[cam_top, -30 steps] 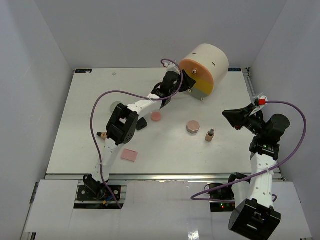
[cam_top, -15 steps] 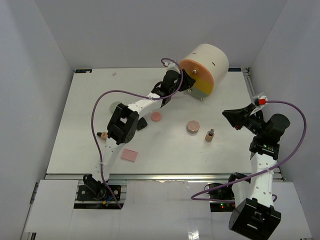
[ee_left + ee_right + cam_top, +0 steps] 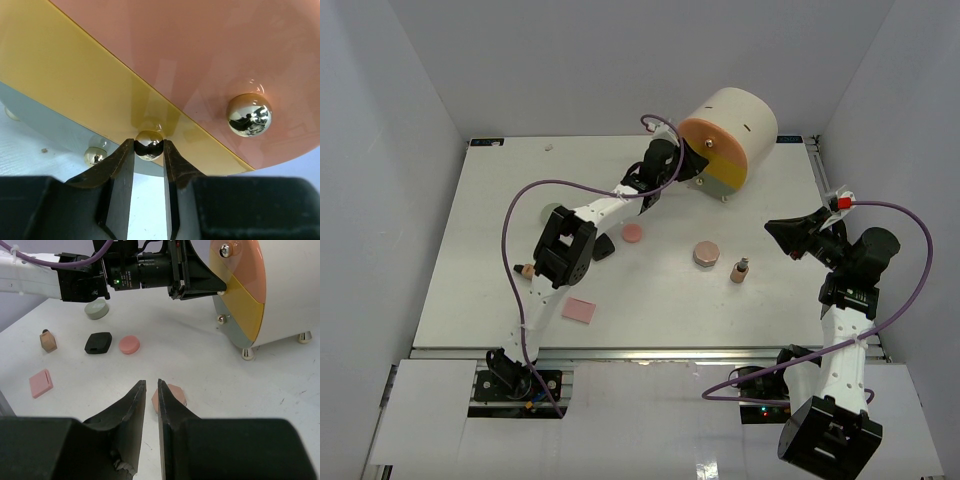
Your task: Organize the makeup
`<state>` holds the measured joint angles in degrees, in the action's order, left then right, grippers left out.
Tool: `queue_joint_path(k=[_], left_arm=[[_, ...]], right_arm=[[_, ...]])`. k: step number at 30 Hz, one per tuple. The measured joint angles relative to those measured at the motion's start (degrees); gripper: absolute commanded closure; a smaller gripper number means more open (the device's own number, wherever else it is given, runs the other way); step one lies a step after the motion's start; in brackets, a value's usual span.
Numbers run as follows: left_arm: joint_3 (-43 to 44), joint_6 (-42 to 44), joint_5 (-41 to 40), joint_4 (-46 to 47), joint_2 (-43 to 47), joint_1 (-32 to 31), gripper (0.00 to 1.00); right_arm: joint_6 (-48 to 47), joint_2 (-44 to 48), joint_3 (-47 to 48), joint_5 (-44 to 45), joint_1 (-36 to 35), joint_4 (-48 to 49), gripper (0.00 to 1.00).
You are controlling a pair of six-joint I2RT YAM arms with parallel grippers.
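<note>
Left tool [image 3: 149, 150] gripped tight the gold knob [image 3: 149, 144] of the yellow drawer front [image 3: 60, 65]. Right tool [image 3: 151, 388] hung nearly closed, empty, above the rose-beige compact [image 3: 169, 396]. Pink compact [image 3: 633, 233], lipstick tube [image 3: 739, 270] and pink square [image 3: 579, 310] lay mid-surface [image 3: 480, 230], apart from every edge.

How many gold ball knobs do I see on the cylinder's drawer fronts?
3. The pink front's knob is uppermost; the yellow front's knob is between the left fingers; the grey front's knob is lowest. Others may be hidden.
</note>
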<state>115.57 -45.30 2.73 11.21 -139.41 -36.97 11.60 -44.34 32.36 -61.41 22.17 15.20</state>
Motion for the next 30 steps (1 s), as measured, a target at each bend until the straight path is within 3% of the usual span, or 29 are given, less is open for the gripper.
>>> queue_joint_path(k=[6, 15, 19, 25, 30], left_arm=[[-6.3, 0.0, 2.4, 5.8, 2.1, 0.5, 0.78], [-28.8, 2.1, 4.4, 11.8, 16.4, 0.9, 0.78], [-32.1, 2.7, 5.0, 12.7, 18.7, 1.0, 0.59], [-32.4, 2.9, 6.7, 11.8, 18.9, 1.1, 0.24], [-32.7, 3.5, 8.1, 10.2, 19.7, 1.2, 0.12]], right_arm=[[0.0, 0.0, 0.0, 0.2, 0.0, 0.0, 0.78], [0.0, 0.0, 0.0, 0.2, 0.0, 0.0, 0.77], [-0.1, 0.0, 0.0, 0.2, 0.1, 0.0, 0.76], [-0.9, 0.0, 0.0, 0.2, 0.2, 0.0, 0.6], [-2.1, -0.8, 0.0, -0.1, 0.2, 0.0, 0.46]])
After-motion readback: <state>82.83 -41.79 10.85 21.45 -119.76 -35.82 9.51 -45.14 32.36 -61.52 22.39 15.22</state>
